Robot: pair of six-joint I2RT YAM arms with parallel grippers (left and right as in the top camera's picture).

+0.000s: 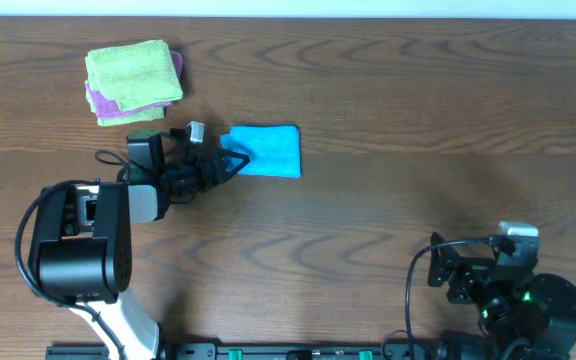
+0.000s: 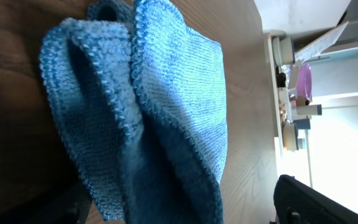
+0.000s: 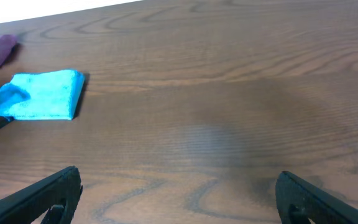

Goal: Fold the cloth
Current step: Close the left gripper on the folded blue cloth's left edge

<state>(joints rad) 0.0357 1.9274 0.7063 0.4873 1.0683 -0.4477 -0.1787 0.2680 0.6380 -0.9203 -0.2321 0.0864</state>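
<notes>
The sky-blue cloth (image 1: 268, 150) lies folded into a small rectangle on the wooden table, left of centre. My left gripper (image 1: 236, 162) is at its left edge, jaws open wide. In the left wrist view the cloth (image 2: 166, 99) fills the frame in loose stacked layers, running down between the fingers of the left gripper (image 2: 179, 211). The right-hand finger (image 2: 306, 199) stands clear of it with bare wood between. My right gripper (image 1: 446, 268) rests far off at the front right. Seen from its own wrist, the right gripper (image 3: 179, 199) is open over bare wood, and the cloth (image 3: 42, 94) is far away.
A lime-green cloth (image 1: 133, 72) lies folded on a purple cloth (image 1: 96, 100) at the back left, just beyond the left arm. The purple cloth (image 3: 2, 45) also shows at the right wrist view's far left edge. The left arm's base (image 1: 184, 351) stands at the front left.
</notes>
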